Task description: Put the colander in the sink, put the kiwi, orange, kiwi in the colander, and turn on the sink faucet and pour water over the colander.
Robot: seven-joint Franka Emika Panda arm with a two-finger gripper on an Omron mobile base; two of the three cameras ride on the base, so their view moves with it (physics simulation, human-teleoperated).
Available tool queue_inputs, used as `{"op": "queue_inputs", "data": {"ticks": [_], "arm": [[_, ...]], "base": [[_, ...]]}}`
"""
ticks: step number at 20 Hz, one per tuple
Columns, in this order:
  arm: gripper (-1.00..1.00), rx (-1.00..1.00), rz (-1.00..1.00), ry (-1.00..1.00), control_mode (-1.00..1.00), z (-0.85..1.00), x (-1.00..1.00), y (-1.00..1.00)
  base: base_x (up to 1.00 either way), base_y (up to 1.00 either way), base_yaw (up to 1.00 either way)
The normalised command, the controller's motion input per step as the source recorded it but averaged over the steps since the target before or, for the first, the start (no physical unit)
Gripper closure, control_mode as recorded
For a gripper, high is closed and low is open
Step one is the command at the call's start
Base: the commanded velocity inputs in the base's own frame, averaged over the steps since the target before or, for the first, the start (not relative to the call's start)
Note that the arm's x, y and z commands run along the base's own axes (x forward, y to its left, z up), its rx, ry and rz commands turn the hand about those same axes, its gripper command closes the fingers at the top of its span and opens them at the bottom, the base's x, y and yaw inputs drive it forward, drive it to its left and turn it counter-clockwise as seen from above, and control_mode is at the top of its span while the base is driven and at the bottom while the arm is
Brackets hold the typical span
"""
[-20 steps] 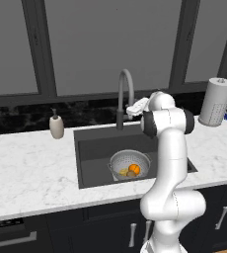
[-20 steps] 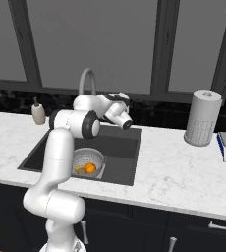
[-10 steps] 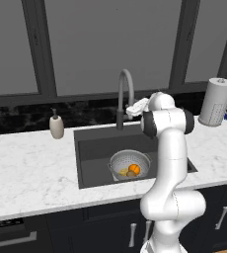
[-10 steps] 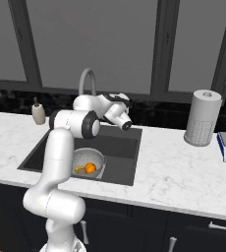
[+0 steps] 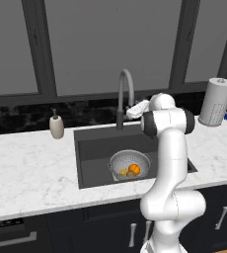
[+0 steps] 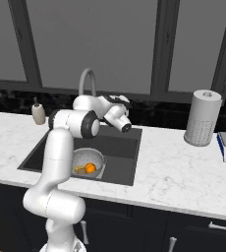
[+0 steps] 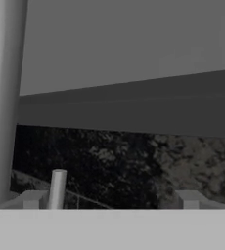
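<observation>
A kitchen counter of white marble [image 5: 26, 173] runs under dark windows. At far left a beige soap pump [image 5: 56, 126] stands near the dark backsplash. Next comes the sink [image 5: 93, 148], a dark basin sunk into the counter. Inside it, toward the front, sits the colander [image 5: 129, 165], upright, holding the orange [image 5: 134, 169] with brownish fruit just beside it; I cannot tell the kiwis apart clearly.

Behind the basin rises the sink faucet [image 5: 125, 96], its arched spout curving forward. My gripper [image 5: 131, 111] is just beside its base, pointing toward the back wall, with the fingers spread wide and nothing between them. In the hand view the faucet column [image 7: 4, 97] stands at the left edge and a thin grey rod, probably the lever [image 7: 57, 188], sits by my left fingertip [image 7: 30, 199].

The risk, I judge, is a glancing push: the lever lies off-centre, so my fingers could slip past it or knock the column instead. The window ledge and backsplash leave little room ahead. To the right the counter is open as far as the paper towel roll [image 5: 214, 101].
</observation>
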Motion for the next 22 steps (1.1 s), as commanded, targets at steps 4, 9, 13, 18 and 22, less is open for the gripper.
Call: {"op": "queue_inputs", "data": {"ticks": [4,9,13,18,22], "arm": [[-1.0,0.0,-0.05,0.0,-1.0,-0.16,-0.03,0.0],[-1.0,0.0,-0.04,0.0,-1.0,-0.04,0.11,0.0],[-1.0,0.0,-0.03,0.0,-1.0,0.0,0.24,0.01],[1.0,0.0,-0.01,0.0,-1.0,0.01,0.31,-0.01],[1.0,0.0,-0.05,0.0,-1.0,0.0,0.11,-0.24]], "base": [[0.0,0.0,0.0],[0.0,0.0,0.0],[0.0,0.0,0.0],[0.0,0.0,0.0],[0.0,0.0,0.0]]}}
